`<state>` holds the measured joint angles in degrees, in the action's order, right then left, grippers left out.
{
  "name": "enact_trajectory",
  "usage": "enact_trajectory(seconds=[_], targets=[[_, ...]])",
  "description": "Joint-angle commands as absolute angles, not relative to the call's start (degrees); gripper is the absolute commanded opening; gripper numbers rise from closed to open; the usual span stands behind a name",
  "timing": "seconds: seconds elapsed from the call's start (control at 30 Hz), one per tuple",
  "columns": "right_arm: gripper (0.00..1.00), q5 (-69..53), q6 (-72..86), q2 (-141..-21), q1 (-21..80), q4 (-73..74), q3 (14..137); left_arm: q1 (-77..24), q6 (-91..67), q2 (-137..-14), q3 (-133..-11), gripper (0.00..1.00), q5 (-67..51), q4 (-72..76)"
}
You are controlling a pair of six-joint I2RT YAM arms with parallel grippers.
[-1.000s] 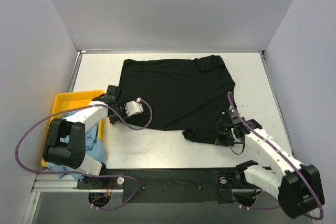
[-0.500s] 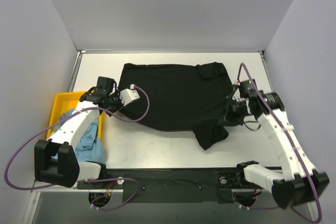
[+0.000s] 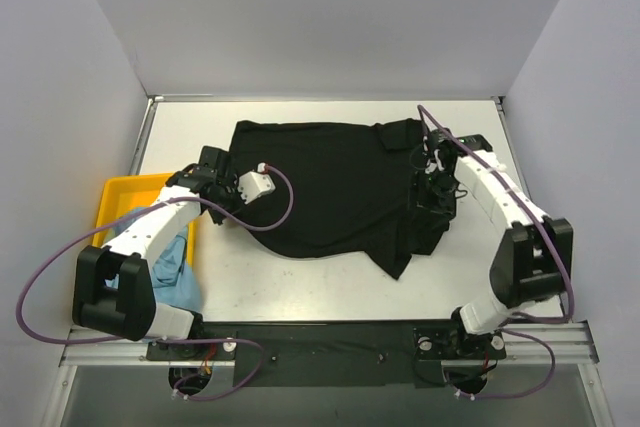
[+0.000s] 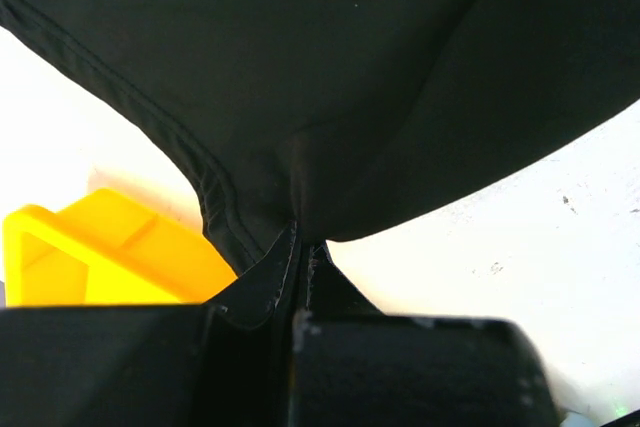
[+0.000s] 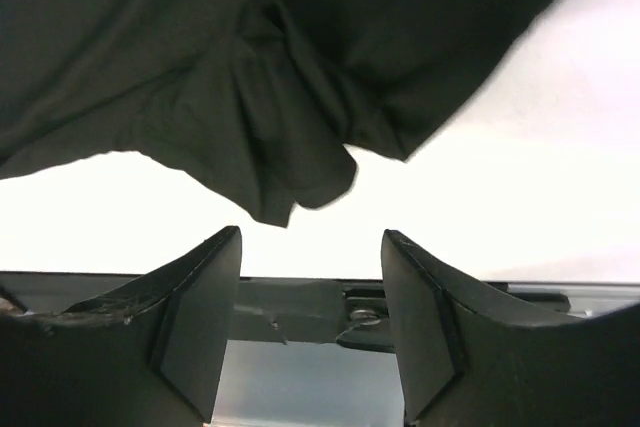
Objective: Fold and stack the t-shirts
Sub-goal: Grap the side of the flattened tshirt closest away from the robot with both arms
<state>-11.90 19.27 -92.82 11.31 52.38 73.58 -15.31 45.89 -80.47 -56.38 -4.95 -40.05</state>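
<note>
A black t-shirt [image 3: 330, 187] lies spread across the middle of the table, its right side folded in a loose strip and one corner hanging toward the near edge. My left gripper [image 3: 226, 207] is shut on its left hem; the left wrist view shows black cloth [image 4: 330, 77] pinched between the closed fingers [image 4: 300, 252]. Over the shirt's right edge hovers my right gripper [image 3: 430, 212], open. In its wrist view the fingers [image 5: 200, 317] stand apart with nothing between them, the bunched black cloth [image 5: 280, 107] lying free ahead. A light blue t-shirt [image 3: 178, 265] sits crumpled in the yellow tray [image 3: 118, 197].
The yellow tray sits at the table's left edge, close to my left arm; its corner [image 4: 100, 257] shows beside the left fingers. Grey walls close off the back and both sides. The metal rail [image 3: 330, 337] runs along the near edge.
The right gripper carried the shirt's near right corner up and away toward the far right, then opened and let it drop. The left gripper kept its hold, shifting only slightly.
</note>
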Motion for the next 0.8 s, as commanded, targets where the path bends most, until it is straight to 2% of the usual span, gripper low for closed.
enact_trajectory(seconds=[0.0,0.1,0.27,0.47,0.57,0.63,0.67,0.73,0.77], targets=[[0.52,-4.04,22.40,-79.49,9.67,54.94,66.30,-15.47,44.30,-79.45,-56.52,0.00,-5.54,-39.90],[0.45,-9.64,26.71,-73.49,10.54,49.78,57.68,-15.38,43.77,-79.19,-56.25,0.00,-5.80,-39.46],[0.51,-13.09,38.12,-69.70,15.73,36.86,43.34,-15.38,42.80,-79.72,-57.30,0.00,-6.24,-39.64],[0.55,-14.58,48.42,-74.17,21.52,23.76,36.04,-15.47,43.15,-79.98,-58.62,0.00,-6.33,-40.34],[0.53,-15.20,51.23,-78.03,21.97,20.05,33.76,-15.47,42.98,-79.80,-58.97,0.00,-6.42,-40.60],[0.39,-15.12,51.85,-79.36,21.80,18.37,32.70,-15.47,42.98,-79.54,-59.24,0.00,-6.59,-41.04],[0.22,-15.20,51.86,-79.45,21.71,17.76,32.52,-15.47,42.98,-79.37,-59.41,0.00,-6.50,-41.74],[0.00,-15.55,51.59,-78.75,21.45,17.93,32.43,-15.38,42.89,-79.02,-59.85,0.00,-6.15,-43.58],[0.00,-15.64,51.42,-76.84,21.27,18.45,32.52,-15.47,42.98,-78.84,-59.85,0.00,-5.72,-44.38]])
